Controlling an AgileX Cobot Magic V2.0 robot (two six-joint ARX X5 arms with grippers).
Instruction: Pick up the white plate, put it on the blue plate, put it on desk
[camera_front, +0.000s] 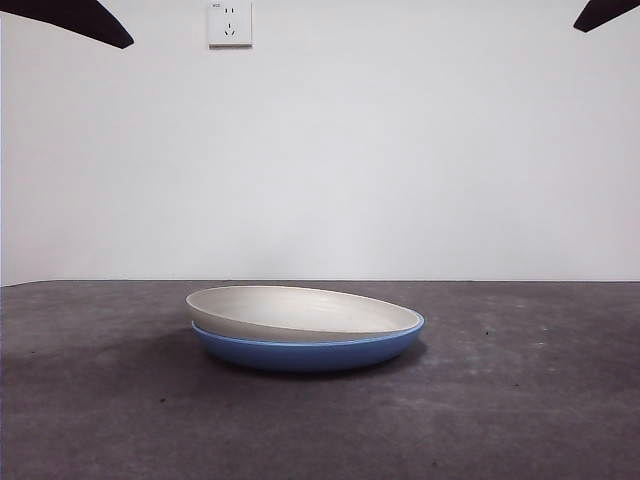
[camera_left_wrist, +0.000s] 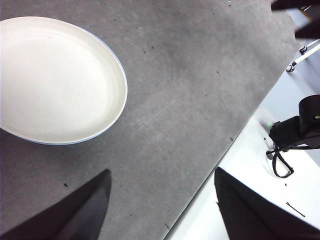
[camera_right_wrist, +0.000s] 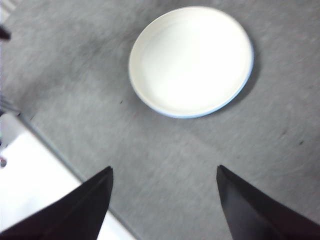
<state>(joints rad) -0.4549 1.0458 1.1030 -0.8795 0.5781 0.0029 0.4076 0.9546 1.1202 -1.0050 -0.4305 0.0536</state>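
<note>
White plate (camera_front: 300, 310) sits nested inside the blue plate (camera_front: 305, 352), the pair resting on the desk (camera_front: 520, 400) near its middle in the front view. Its cream rim stands slightly proud of the blue one and tilts a little, higher on the side toward the picture's left, so that only a thin blue line shows along the rim there and a broader blue wall shows below. From above, in both wrist views, the white plate (camera_left_wrist: 55, 80) covers almost all of the blue plate (camera_left_wrist: 107, 127), which appears only as a narrow blue crescent along one edge (camera_right_wrist: 235, 92).

Bare grey desk surrounds the stack on every side, with nothing else standing on it. The desk's edge runs diagonally through both wrist views, well apart from the plates, with pale floor beyond it.

Left gripper (camera_left_wrist: 160, 210) hangs above the desk near that edge, away from the plates, jaws spread wide with nothing between them. Right gripper (camera_right_wrist: 162, 205) likewise hovers high over bare desk, its jaws apart and holding nothing, the plates well clear of it. On the wall behind, a white socket (camera_front: 230, 22) is mounted.
</note>
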